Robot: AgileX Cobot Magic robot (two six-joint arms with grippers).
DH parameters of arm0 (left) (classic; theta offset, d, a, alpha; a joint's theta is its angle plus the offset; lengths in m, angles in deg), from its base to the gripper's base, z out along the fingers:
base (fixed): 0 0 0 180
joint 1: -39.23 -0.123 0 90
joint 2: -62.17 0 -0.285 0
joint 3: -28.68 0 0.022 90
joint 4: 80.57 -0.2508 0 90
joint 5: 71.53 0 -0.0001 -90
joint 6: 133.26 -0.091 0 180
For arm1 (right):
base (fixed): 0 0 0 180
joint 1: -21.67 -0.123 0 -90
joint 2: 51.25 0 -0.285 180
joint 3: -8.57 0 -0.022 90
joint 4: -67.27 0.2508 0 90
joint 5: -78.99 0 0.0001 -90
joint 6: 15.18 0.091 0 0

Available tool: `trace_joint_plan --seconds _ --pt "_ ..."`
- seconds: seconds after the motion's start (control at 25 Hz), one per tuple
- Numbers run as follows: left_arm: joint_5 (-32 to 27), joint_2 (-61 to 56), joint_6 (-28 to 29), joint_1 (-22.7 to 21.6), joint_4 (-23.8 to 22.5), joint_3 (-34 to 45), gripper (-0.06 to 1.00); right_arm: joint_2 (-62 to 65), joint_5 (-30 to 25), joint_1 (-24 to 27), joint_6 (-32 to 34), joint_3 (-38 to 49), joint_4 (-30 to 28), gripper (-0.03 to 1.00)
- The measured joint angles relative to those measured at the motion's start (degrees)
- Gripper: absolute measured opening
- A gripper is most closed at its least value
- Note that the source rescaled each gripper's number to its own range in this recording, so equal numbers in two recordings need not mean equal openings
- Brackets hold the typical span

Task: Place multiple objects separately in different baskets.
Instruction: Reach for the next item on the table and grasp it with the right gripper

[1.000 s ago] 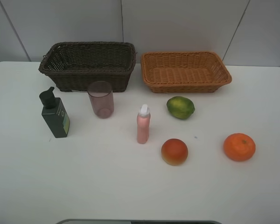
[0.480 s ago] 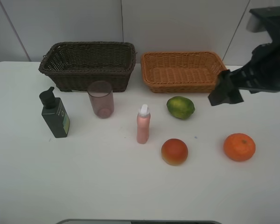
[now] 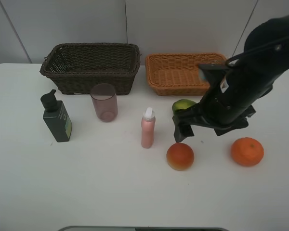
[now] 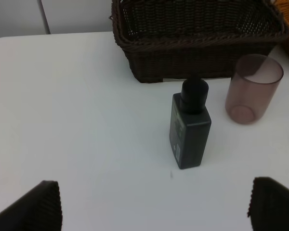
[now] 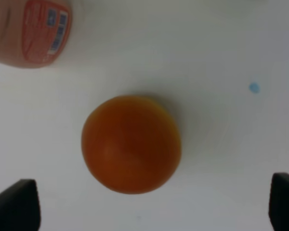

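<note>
My right gripper [image 3: 181, 129] hangs open just above the red-orange round fruit [image 3: 180, 157]; in the right wrist view this fruit [image 5: 131, 143] lies between the two wide-apart fingertips [image 5: 14, 204], with the pink bottle [image 5: 31, 31] beside it. The right arm hides part of the green fruit [image 3: 182, 104]. An orange [image 3: 247, 151] lies to the right. The pink white-capped bottle [image 3: 148, 128], the pinkish cup [image 3: 104, 102] and the dark green pump bottle [image 3: 56, 118] stand upright. My left gripper [image 4: 151, 209] is open, with the pump bottle [image 4: 190, 130] and cup [image 4: 253, 89] ahead of it.
The deep dark brown basket [image 3: 89, 46] and the shallower light orange-brown basket [image 3: 173, 57] stand side by side at the back against the wall, both with nothing in them. The right arm crosses the light basket's right end. The dark basket [image 4: 197, 38] stands behind the pump bottle.
The right arm has come in from the right edge and swept down and left, ending over the red-orange fruit. No object has moved.
</note>
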Motion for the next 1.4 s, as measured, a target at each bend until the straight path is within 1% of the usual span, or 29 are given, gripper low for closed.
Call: trace_joint_plan --seconds 0.2,0.36,0.48,0.6,0.8,1.2,1.4 --pt "0.0 0.0 0.0 0.0 0.0 0.0 1.0 -5.2 3.9 -4.1 11.0 0.0 -0.1 1.0" --pt "0.0 0.0 0.0 0.0 0.0 0.0 1.0 -8.1 7.9 -6.3 18.3 -0.1 -0.6 1.0" --pt "0.0 0.0 0.0 0.0 0.0 0.0 1.0 -10.5 8.3 -6.6 23.1 -0.6 -3.2 1.0" --pt "0.0 0.0 0.0 0.0 0.0 0.0 1.0 -12.4 8.3 -6.6 26.4 -1.0 -6.1 1.0" --pt "0.0 0.0 0.0 0.0 0.0 0.0 1.0 -14.7 8.2 -6.6 27.8 -1.3 -7.0 1.0" --pt "0.0 0.0 0.0 0.0 0.0 0.0 1.0 -17.5 8.6 -6.1 28.0 -1.4 -7.6 1.0" --pt "0.0 0.0 0.0 0.0 0.0 0.0 1.0 -17.6 10.3 -6.1 28.0 -1.4 -7.7 1.0"
